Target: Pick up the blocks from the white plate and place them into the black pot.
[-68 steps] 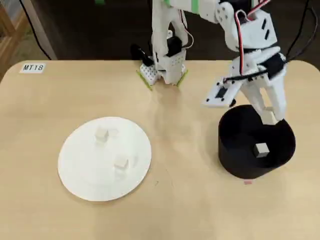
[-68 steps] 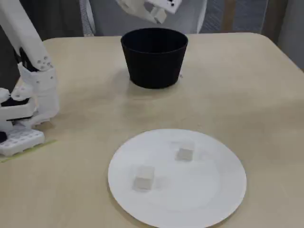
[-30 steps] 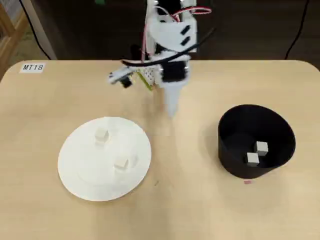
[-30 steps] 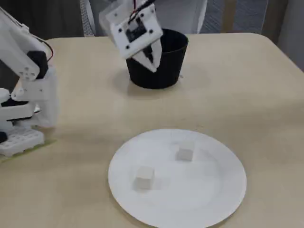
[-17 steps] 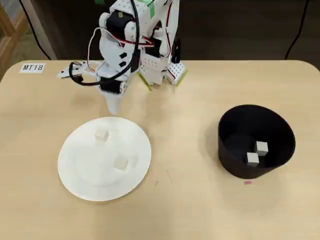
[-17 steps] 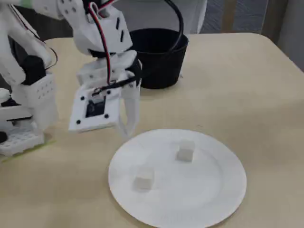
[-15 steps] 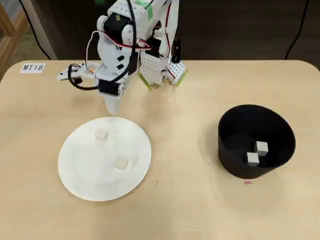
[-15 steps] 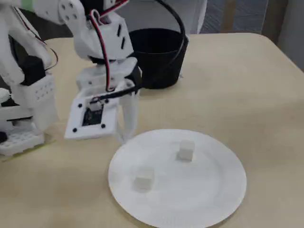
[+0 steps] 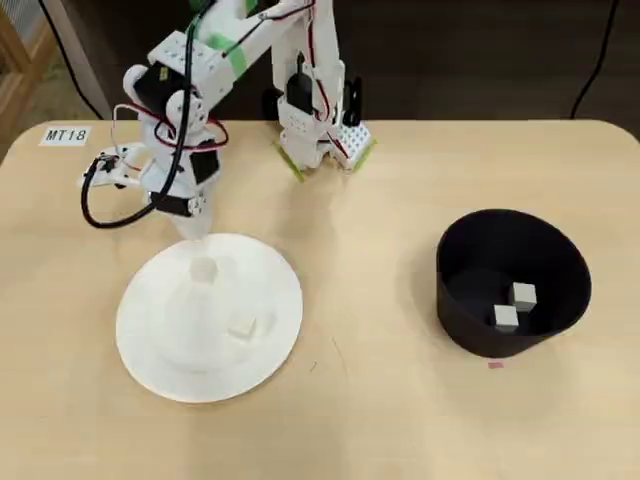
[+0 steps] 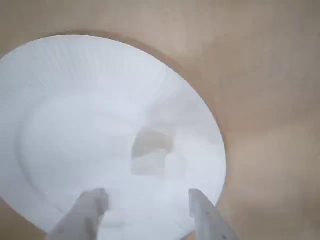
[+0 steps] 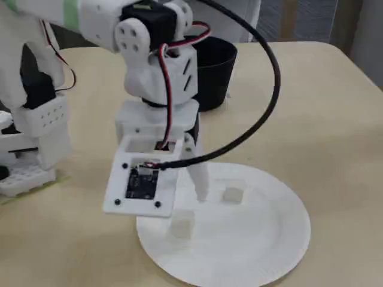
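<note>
Label (image 9: 66,135) reads "MT18"; tool (image 10: 145,202) spread wide, empty, above white plate (image 10: 60,90).

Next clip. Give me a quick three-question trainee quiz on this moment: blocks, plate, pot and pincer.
1. How many blocks lie in the black pot in the overhead view?
2. True or false: the white plate is bare.
3. In the wrist view, the pincer is: A) shut on a block, B) open above the plate, C) over the pot.

Key:
1. Two, a block and a second block.
2. False; two cubes remain, one near the fingers, another well inside the plate's edge.
3. B.
</note>
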Robot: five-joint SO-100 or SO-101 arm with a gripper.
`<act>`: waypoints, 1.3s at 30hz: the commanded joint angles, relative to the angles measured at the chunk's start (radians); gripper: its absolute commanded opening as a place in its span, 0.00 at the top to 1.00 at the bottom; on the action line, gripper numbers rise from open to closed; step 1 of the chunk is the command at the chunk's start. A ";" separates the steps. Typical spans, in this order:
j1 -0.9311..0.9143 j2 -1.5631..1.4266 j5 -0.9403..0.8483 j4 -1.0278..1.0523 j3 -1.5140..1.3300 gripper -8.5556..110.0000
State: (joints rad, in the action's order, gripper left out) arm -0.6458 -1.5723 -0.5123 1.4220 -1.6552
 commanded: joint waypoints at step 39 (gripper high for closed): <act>0.031 0.222 0.144 -0.170 0.060 0.85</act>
State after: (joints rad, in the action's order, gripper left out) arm -0.6167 -1.3484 -0.3835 1.2701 -1.6383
